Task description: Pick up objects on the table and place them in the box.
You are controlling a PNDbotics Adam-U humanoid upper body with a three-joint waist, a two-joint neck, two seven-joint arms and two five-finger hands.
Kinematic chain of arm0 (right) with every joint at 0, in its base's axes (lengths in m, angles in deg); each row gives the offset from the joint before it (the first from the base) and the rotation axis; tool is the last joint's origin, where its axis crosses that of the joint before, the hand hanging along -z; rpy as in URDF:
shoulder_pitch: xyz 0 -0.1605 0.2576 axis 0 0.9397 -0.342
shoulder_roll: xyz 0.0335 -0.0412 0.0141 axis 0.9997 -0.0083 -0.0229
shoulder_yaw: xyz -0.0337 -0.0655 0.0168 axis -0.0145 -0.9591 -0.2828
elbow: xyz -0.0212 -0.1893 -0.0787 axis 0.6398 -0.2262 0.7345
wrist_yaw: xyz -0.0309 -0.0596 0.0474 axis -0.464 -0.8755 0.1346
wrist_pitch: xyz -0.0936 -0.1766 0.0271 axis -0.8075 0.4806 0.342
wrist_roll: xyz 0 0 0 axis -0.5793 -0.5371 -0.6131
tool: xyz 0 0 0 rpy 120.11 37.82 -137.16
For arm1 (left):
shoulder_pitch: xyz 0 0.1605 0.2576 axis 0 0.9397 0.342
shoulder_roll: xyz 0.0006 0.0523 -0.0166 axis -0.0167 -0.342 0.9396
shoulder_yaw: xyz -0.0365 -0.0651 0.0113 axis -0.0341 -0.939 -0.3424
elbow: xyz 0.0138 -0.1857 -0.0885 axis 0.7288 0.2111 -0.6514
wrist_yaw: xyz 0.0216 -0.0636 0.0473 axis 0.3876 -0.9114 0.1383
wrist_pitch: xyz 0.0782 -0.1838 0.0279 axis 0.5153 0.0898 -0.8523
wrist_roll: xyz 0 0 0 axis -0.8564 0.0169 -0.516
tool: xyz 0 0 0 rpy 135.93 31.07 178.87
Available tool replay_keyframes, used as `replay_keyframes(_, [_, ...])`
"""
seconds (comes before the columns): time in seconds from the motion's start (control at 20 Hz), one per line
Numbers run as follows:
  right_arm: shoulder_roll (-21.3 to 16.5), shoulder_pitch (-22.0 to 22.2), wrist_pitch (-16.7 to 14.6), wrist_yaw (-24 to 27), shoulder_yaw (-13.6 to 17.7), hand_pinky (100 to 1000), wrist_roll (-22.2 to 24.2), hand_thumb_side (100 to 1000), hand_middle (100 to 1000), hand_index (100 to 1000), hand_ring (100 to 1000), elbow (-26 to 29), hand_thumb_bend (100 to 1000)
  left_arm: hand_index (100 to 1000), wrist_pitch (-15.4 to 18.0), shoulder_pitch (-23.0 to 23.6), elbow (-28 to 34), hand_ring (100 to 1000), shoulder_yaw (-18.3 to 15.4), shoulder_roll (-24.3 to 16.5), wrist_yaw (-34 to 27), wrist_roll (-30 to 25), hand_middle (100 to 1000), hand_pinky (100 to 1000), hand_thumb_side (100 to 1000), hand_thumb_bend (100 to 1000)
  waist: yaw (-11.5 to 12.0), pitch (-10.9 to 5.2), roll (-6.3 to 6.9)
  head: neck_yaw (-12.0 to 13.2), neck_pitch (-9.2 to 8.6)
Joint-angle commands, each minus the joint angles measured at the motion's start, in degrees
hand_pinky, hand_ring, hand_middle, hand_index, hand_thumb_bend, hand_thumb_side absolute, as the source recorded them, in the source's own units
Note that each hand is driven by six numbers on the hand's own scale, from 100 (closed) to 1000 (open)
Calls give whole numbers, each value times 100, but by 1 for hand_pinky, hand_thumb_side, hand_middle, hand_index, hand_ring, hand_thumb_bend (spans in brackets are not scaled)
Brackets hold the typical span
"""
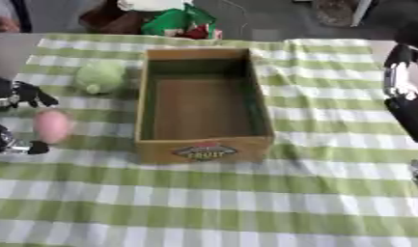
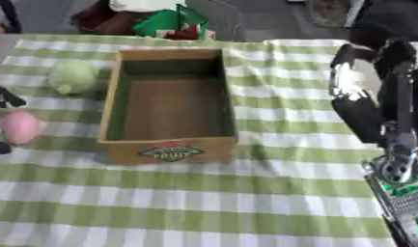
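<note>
- The box [image 1: 202, 103] is an open cardboard one standing near the middle of the tabletop [image 1: 245, 202], which is covered by a green and white checked cloth. Nothing lies inside it, and a printed label shows on its near wall.
- A pink egg-shaped object [image 1: 52, 126] sits to the left of the box, apart from its wall, near the left edge of the view.
- The left hand [image 1: 18, 94] comes in at the left edge, with dark fingers above and below the pink object; the fingers [image 1: 30, 147] look spread around it, and whether any of them touches it cannot be told.
- A pale green round object [image 1: 100, 77] lies on the cloth beyond the pink one, just beside the far left part of the box.
- The right hand [image 2: 351, 82] is at the right side, raised over the cloth well apart from the box; its fingers are apart.
- Beyond the far edge of the tabletop lies a heap of green, red and white things [image 1: 174, 19].
</note>
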Motion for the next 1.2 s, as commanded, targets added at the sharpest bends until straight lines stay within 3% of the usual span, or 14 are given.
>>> replay_keyframes(0.05, [-95, -45, -19, 32, 34, 752, 23, 498, 730, 815, 786, 79, 100, 945, 952, -140, -75, 785, 4, -58, 290, -797, 801, 664, 799, 590, -9, -91, 7, -41, -54])
replay_keyframes(0.55, [-79, -33, -17, 38, 28, 754, 48, 497, 730, 812, 787, 79, 100, 900, 767, -157, -96, 758, 49, 105, 1130, -135, 749, 635, 794, 503, -17, -67, -10, -48, -77])
replay_keyframes(0.65, [-75, -30, -17, 39, 27, 754, 52, 496, 730, 812, 787, 79, 100, 892, 742, -161, -130, 746, 34, 132, 1305, 2, 735, 604, 770, 413, -14, -66, -11, -50, -85])
replay_keyframes(0.8, [-66, -29, -17, 42, 22, 754, 65, 497, 730, 811, 787, 79, 100, 906, 646, -171, -145, 747, 26, 167, 1554, 220, 743, 603, 776, 387, -14, -63, -13, -51, -101])
replay_keyframes(0.95, [-66, -27, -18, 44, 23, 754, 70, 498, 729, 811, 787, 79, 100, 922, 487, -186, -81, 746, 31, 168, 1801, 438, 742, 607, 728, 325, -21, -58, -17, -55, -110])
replay_keyframes(1.0, [-65, -28, -19, 44, 22, 754, 74, 499, 730, 808, 788, 79, 100, 904, 442, -181, -79, 718, 24, 188, 1884, 512, 712, 567, 656, 239, -23, -55, -20, -56, -119])
replay_keyframes(1.05, [-62, -28, -20, 44, 22, 755, 77, 500, 730, 807, 788, 79, 100, 879, 415, -175, -110, 675, 10, 221, 1970, 603, 679, 513, 529, 132, -25, -53, -22, -57, -125])
replay_keyframes(1.15, [-57, -26, -22, 45, 25, 755, 78, 501, 730, 806, 788, 79, 100, 827, 404, -172, -217, 597, -23, 283, 2068, 845, 632, 414, 266, 100, -27, -50, -23, -62, -131])
replay_keyframes(1.2, [-55, -25, -22, 46, 28, 755, 76, 501, 730, 806, 788, 79, 100, 813, 406, -173, -275, 580, -37, 310, 2076, 986, 621, 390, 185, 100, -29, -49, -24, -63, -131])
